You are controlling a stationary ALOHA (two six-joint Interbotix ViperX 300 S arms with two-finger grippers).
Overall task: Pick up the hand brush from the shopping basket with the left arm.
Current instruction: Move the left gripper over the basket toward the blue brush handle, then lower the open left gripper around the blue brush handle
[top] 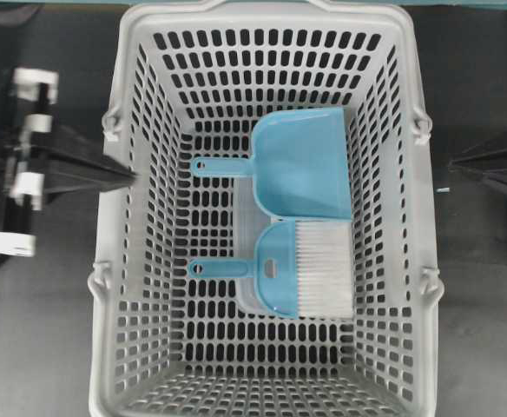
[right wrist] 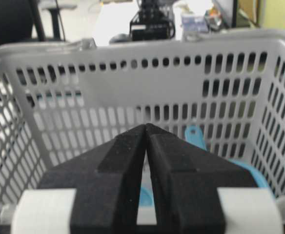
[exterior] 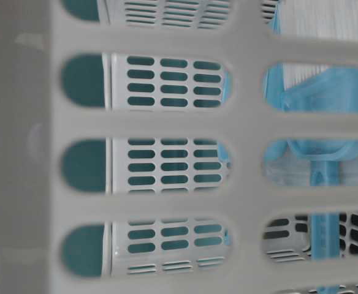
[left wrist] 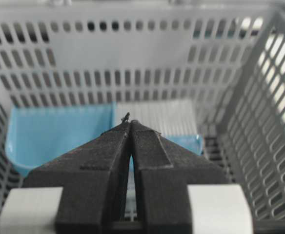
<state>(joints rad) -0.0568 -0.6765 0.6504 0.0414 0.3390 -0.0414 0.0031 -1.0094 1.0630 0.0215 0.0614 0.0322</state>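
The hand brush (top: 301,268) looks light, stiff plastic, so its thin handle toward the shopping basket's (top: 119,261) left wall seems graspable; left hand (left wrist: 129,122) is pinched together, empty.

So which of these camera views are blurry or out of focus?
Table-level view: the shopping basket wall fills the frame, soft and too close. Overhead view: sharp on the hand brush, but the left arm's white clips smear. Both wrist views: gripper fingers sharp, far lattice slightly soft.

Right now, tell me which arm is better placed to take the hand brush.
Left. The left gripper, shut, sits at the shopping basket wall that the hand brush handle points toward; the right gripper faces the bristle side.
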